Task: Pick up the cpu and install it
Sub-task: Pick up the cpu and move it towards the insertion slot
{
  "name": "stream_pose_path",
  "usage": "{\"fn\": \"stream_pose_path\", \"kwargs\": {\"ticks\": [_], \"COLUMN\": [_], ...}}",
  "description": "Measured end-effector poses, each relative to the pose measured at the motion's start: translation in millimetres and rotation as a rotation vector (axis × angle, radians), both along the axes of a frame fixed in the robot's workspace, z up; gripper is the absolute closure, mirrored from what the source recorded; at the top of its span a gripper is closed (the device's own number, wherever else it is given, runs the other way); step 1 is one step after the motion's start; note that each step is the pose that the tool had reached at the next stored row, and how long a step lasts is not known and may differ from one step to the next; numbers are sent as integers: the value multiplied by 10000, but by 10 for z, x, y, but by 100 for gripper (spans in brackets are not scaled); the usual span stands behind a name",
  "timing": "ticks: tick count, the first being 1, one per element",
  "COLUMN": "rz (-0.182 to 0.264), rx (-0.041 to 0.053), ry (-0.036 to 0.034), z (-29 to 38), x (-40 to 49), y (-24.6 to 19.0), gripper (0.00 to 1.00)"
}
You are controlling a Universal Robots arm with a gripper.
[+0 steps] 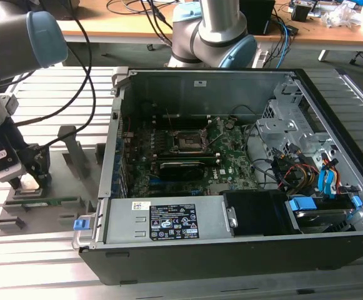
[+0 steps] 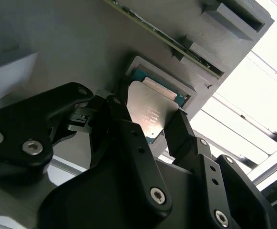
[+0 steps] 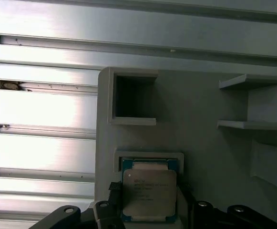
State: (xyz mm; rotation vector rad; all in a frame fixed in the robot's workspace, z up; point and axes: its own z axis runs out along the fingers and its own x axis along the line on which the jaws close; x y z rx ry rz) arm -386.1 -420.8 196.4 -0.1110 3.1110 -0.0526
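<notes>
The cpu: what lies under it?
The cpu sits in a shallow recess of the gray tray. The rim shows beside it; the floor beneath is covered.

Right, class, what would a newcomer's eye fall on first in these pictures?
The open computer case takes up the middle of the exterior view, with a dark square socket on its motherboard. At that view's left the arm's tool is down on a grey holder. In both wrist views the silvery cpu sits at the holder's recess, with the tool around it.
</notes>
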Motion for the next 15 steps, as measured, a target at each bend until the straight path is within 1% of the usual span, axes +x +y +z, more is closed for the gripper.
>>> {"fn": "stream_pose_path", "kwargs": {"ticks": [2,4,7,9,11,15], "rz": [0,0,0,0,-1,0], "rx": [-1,0,-1,0,-1,-1], "ry": [0,0,1,1,1,1], "z": [62,105,193,222,278,348], "x": [0,0,0,0,-1,0], "y": [0,0,0,0,0,0], "gripper": [45,45,45,45,45,45]}}
